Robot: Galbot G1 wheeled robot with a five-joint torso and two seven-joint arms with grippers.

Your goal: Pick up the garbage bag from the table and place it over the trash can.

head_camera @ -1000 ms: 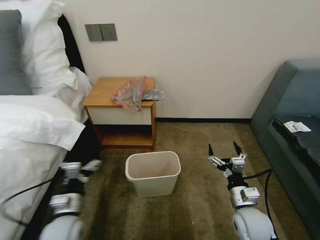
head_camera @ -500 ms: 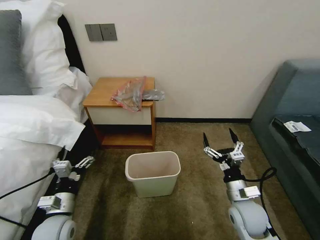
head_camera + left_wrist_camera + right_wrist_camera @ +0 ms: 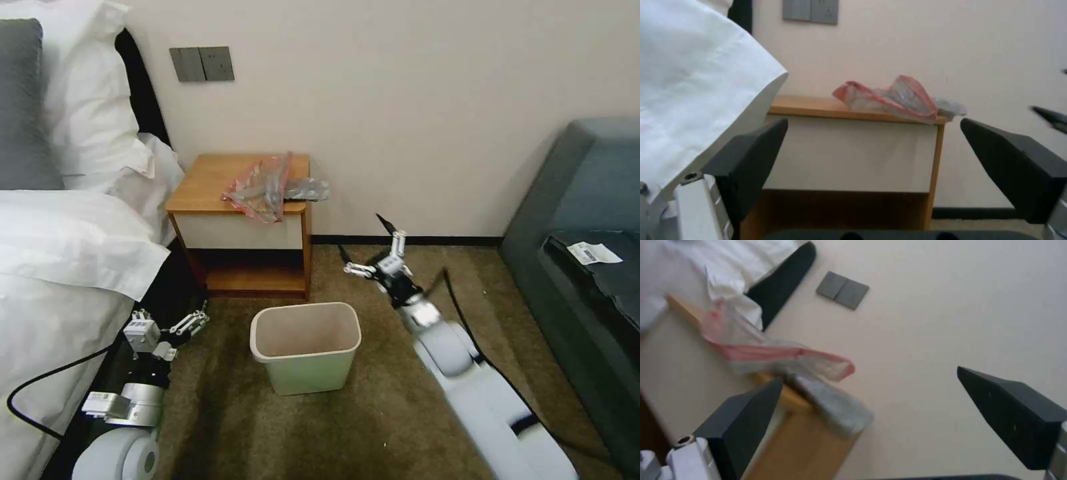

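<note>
The garbage bag, crinkled clear plastic with a red-pink rim, lies crumpled on the right half of the table, one grey end hanging past the right edge. On the carpet in front of the table stands the cream trash can, upright with nothing in it. My right gripper is open in the air, right of the table and below its top, beyond the can. My left gripper is open low beside the bed. In the left wrist view the bag sits on the table; in the right wrist view the bag is ahead of the open fingers.
A bed with white linen borders the left side, close to my left arm. A dark teal sofa stands at the right with a paper slip on it. Wall switches hang above the table. Brown carpet surrounds the can.
My right arm has swung forward and to the left, lifting its open gripper from the carpet area toward the table's right side. The left gripper shifted slightly right and stays low.
</note>
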